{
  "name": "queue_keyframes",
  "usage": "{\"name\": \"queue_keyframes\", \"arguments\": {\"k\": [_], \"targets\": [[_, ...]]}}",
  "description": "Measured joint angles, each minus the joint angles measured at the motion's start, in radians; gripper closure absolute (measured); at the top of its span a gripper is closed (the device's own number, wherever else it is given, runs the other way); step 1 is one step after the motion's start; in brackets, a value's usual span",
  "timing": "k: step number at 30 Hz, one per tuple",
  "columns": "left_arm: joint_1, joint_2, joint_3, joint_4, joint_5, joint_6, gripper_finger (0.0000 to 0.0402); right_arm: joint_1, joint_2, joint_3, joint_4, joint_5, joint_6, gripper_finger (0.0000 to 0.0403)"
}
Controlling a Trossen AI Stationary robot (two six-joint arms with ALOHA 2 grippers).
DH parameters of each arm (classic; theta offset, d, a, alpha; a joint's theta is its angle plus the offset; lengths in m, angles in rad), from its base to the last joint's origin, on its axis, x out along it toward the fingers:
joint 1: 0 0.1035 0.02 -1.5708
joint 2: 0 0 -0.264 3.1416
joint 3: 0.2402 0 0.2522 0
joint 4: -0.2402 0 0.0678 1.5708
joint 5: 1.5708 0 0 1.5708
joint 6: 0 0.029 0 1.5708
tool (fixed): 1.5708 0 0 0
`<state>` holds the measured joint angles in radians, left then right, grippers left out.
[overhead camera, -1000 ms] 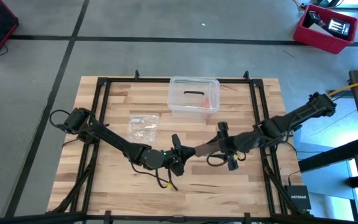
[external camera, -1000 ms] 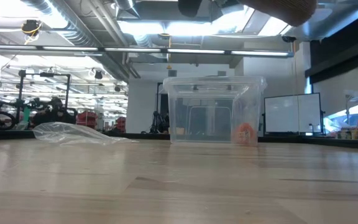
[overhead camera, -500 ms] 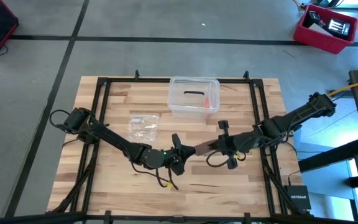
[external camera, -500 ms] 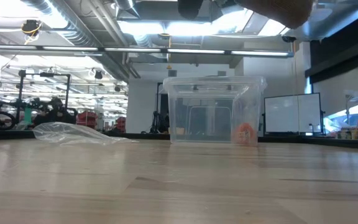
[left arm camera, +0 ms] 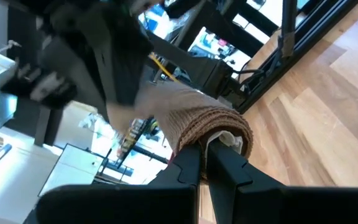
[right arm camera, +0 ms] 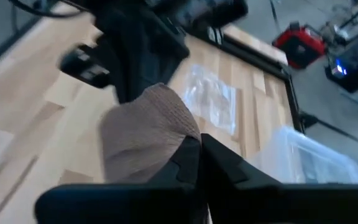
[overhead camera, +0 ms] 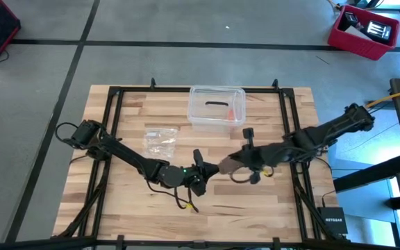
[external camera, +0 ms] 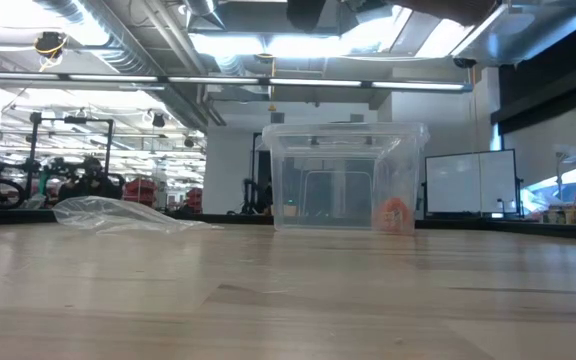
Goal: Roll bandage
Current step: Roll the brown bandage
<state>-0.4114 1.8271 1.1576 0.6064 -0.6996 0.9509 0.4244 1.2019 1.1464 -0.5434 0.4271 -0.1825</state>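
Both grippers meet above mid-table, bandage [overhead camera: 226, 165] slung between them off the wood. Left gripper [left arm camera: 205, 157] clamped on the rolled end, apparently as the winding core; right gripper [right arm camera: 199, 163] pinched shut on the loose strip, probably for tension. Fabric: brown, ribbed, soft, coil layers visible at the edge. Clear box [overhead camera: 217, 107] and bag [overhead camera: 161, 139] lie apart, untouched

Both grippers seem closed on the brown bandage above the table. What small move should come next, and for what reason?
Probably the left gripper should turn its wrist to wind on more strip. It is shut on the rolled end of the bandage, and the right gripper is shut on the free strip, held off the table.
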Motion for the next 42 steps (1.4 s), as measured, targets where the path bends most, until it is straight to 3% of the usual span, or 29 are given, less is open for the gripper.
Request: {"name": "queue_keyframes", "arguments": {"k": [8,15,19,23,33,37,42], "targets": [[-0.001,0.000,0.000,0.000,0.001,0.025,0.0396,-0.055,0.077,0.000,-0.046,-0.069,0.072,0.0346],[-0.002,0.003,0.000,0.001,0.015,0.016,0.0396,-0.066,0.068,0.000,-0.083,-0.150,0.125,0.0222],[-0.002,0.003,0.000,0.003,0.013,0.013,0.0396,-0.066,0.070,0.028,-0.120,-0.119,0.122,0.0157],[-0.002,0.003,0.000,0.008,0.004,-0.001,0.0396,-0.067,0.069,0.037,-0.120,-0.062,0.124,0.0119],[-0.001,0.003,0.000,0.008,0.009,-0.001,0.0396,-0.067,0.052,0.037,-0.138,-0.156,0.175,0.0113],[0.001,0.003,0.000,0.006,-0.001,-0.002,0.0396,-0.064,0.052,0.037,-0.145,-0.010,0.201,0.0115],[0.000,0.002,0.000,0.005,0.005,-0.011,0.0396,-0.066,0.052,0.037,-0.149,-0.119,0.202,0.0116]]}}
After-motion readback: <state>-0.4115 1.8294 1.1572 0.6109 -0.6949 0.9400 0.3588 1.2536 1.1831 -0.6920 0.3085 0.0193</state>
